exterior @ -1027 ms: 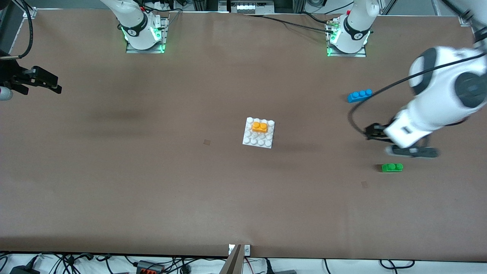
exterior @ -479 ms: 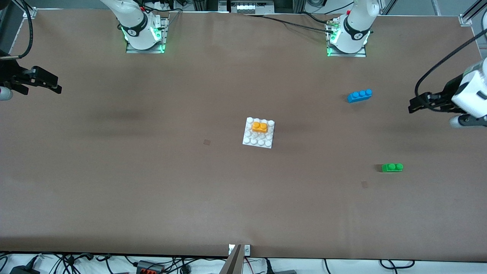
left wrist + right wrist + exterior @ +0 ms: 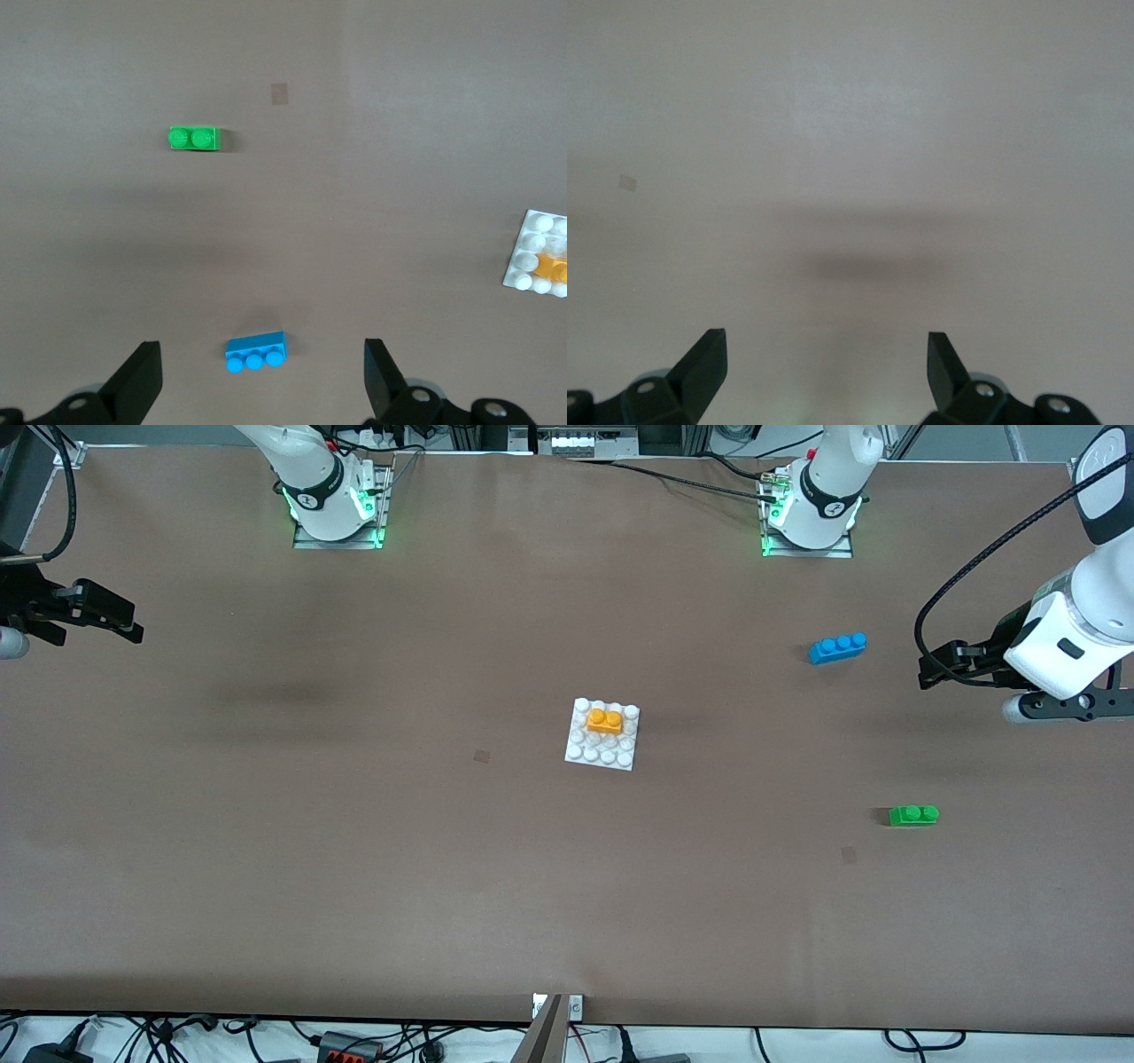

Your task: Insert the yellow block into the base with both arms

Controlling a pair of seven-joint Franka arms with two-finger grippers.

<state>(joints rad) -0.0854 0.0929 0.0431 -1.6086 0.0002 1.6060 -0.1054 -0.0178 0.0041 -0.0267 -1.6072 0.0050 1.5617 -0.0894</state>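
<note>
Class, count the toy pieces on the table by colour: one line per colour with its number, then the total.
Yellow-orange: 1, the yellow block, seated on the base
White: 1, the base
Blue: 1, the three-stud brick
Green: 1, the two-stud brick
Total: 4

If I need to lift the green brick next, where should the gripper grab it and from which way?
Come straight down on the green brick and close on its two long flat sides, across the short width. It lies flat on the table with both studs up and nothing touching it, so the side faces are free. The left gripper, open, is the closer one; the right gripper waits at its own end.
</note>
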